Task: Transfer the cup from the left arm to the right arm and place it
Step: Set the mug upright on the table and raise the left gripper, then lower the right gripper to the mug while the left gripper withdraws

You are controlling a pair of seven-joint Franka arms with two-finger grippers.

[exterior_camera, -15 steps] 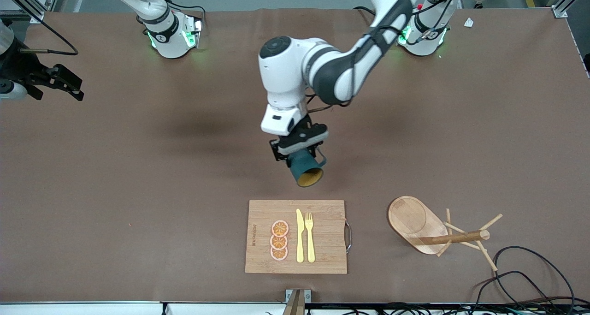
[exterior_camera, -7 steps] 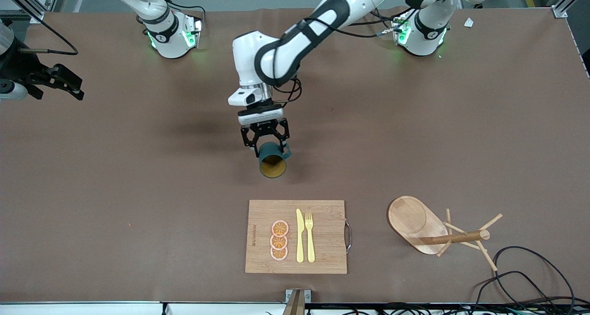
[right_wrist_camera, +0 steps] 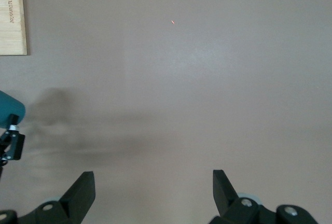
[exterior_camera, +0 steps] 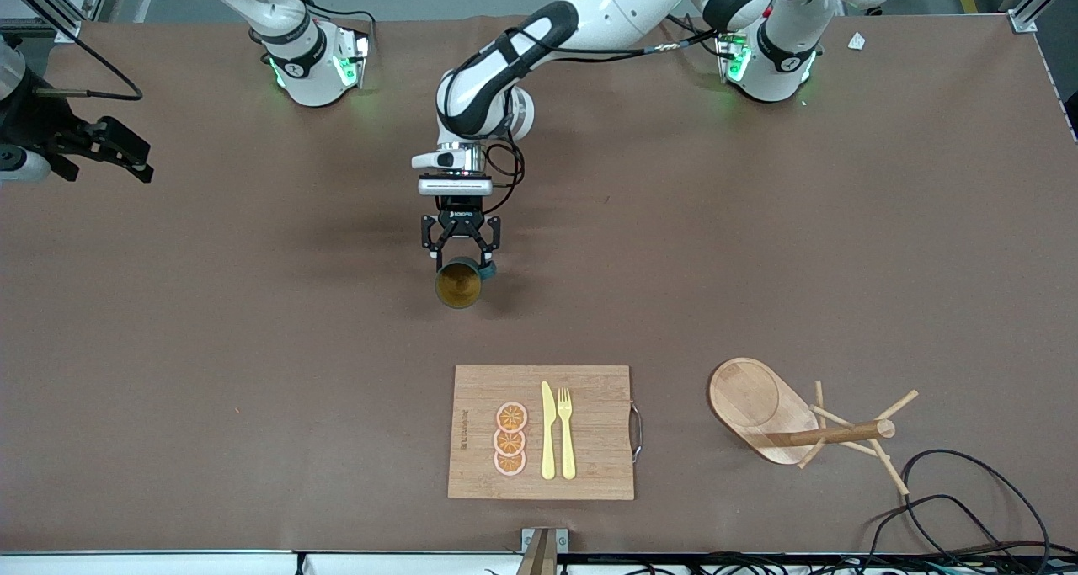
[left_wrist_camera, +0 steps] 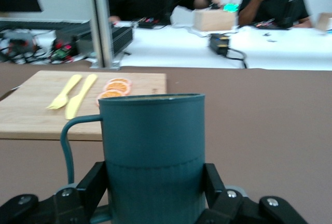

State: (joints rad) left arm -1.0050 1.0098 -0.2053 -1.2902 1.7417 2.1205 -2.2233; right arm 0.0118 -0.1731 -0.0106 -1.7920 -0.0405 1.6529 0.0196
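Overhead, a brown table (exterior_camera: 253,348) fills nearly the whole front view, its matte cover smooth, with a metal frame rail along the edge nearest the front camera. The left wrist view looks past that edge to white benches where seated people work among cables and small devices.

The left gripper (exterior_camera: 460,251) hangs over the bare middle of the table, its fingers (left_wrist_camera: 91,185) clamped on the sides of the cup (exterior_camera: 459,281). The cup is held roughly upright in the air, its yellowish-olive mouth turned toward the front camera and its loop handle (left_wrist_camera: 70,141) off to one side. A soft shadow lies on the cover beneath it.

The right gripper (exterior_camera: 109,150) waits at the right arm's end of the table, near the table's edge, jaws spread wide with nothing between them; its fingers (right_wrist_camera: 80,193) frame plain brown cover.

Nearer to the front camera than the cup sits a wooden cutting board (exterior_camera: 589,457) bearing three orange slices (exterior_camera: 510,439), a yellow knife (exterior_camera: 547,430) and a yellow fork (exterior_camera: 566,432). Toward the left arm's end a wooden mug tree (exterior_camera: 829,432) lies toppled, with black cables (exterior_camera: 968,491) looping just beside it at the table's edge.

Between the cup and the right gripper the cover lies bare, and likewise between cup and board
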